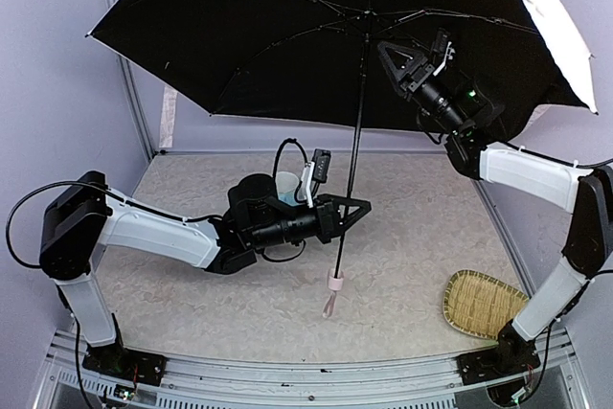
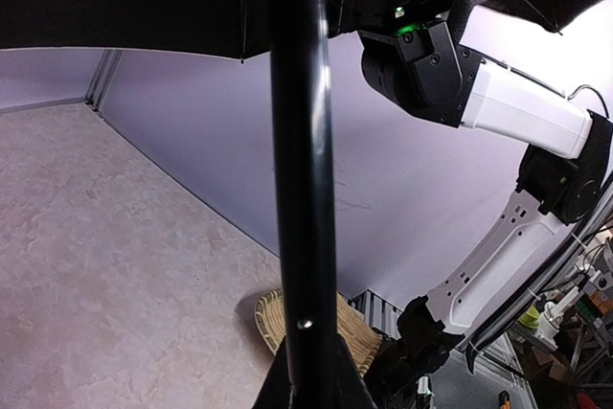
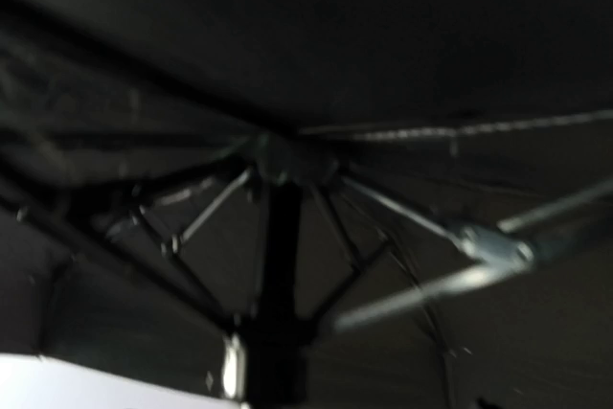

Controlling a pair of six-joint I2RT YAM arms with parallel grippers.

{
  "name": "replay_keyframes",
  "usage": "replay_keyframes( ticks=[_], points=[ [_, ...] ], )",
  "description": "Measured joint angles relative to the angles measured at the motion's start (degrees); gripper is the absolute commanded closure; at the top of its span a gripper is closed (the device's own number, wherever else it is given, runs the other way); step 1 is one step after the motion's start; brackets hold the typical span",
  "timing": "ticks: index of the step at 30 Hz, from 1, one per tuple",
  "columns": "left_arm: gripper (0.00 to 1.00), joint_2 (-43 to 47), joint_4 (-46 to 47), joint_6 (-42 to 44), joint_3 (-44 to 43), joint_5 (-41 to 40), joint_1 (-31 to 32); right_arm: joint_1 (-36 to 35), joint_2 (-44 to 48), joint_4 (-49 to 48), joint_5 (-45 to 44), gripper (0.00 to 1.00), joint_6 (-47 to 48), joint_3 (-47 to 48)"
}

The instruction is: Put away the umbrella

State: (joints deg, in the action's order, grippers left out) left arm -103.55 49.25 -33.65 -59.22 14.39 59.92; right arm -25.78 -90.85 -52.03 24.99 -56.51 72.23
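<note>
Right now umbrella (image 1: 287, 35) is fully open, canopy up high, shaft (image 1: 359, 141) upright, handle (image 1: 335, 282) hanging low near worktop (image 1: 412, 237). Left jaws pinch shaft low down. Right jaws sit just beside shaft under canopy, can't tell if closed. Prob. step: collapse it. Lower grip must be firm, right jaws on runner (image 3: 261, 332), pull straight down along shaft w/o bending ribs.

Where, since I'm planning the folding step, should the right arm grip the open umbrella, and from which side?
Grip the umbrella on its runner, right where the ribs' struts meet the shaft. Come in level from the right, jaws across it: the shaft stands nearly upright, and the canopy blocks any approach from above.
</note>
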Motion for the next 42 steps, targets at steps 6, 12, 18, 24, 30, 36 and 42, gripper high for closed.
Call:
replay_keyframes(
  ticks=[6, 12, 18, 24, 30, 36, 42],
  points=[
    [1.0, -1.22, 0.63, -0.59, -0.37, 0.28, 0.26, -1.66, -2.62, -1.49, -3.32, 0.25, -2.14, 2.29],
    [1.0, -1.46, 0.48, -0.61, -0.76, 0.44, 0.28, -2.62, -5.01, -1.9, -4.0, 0.5, -3.26, 4.0],
    [1.0, -1.53, -0.07, -0.76, -1.16, 0.44, 0.28, -2.78, -5.38, -2.89, -5.09, 0.58, -3.34, 4.02],
    [1.0, -1.57, -0.07, -0.57, -1.18, 0.55, 0.28, -2.86, -5.38, -3.37, -6.05, 0.6, -2.86, 4.02],
    [1.0, -1.6, -0.46, -0.72, -1.18, 0.26, 0.22, -2.89, -5.62, -3.93, -6.19, 0.96, -3.3, 4.35],
    [1.0, -1.62, -0.66, -0.17, -1.18, -0.7, -0.09, -3.45, -5.9, -3.1, -6.45, 0.94, -3.08, 4.79],
    [1.0, -1.33, -2.47, 1.73, -1.25, -4.2, -0.04, -3.48, -3.98, 2.89, -7.8, 0.32, 4.07, 3.69]
  ],
)
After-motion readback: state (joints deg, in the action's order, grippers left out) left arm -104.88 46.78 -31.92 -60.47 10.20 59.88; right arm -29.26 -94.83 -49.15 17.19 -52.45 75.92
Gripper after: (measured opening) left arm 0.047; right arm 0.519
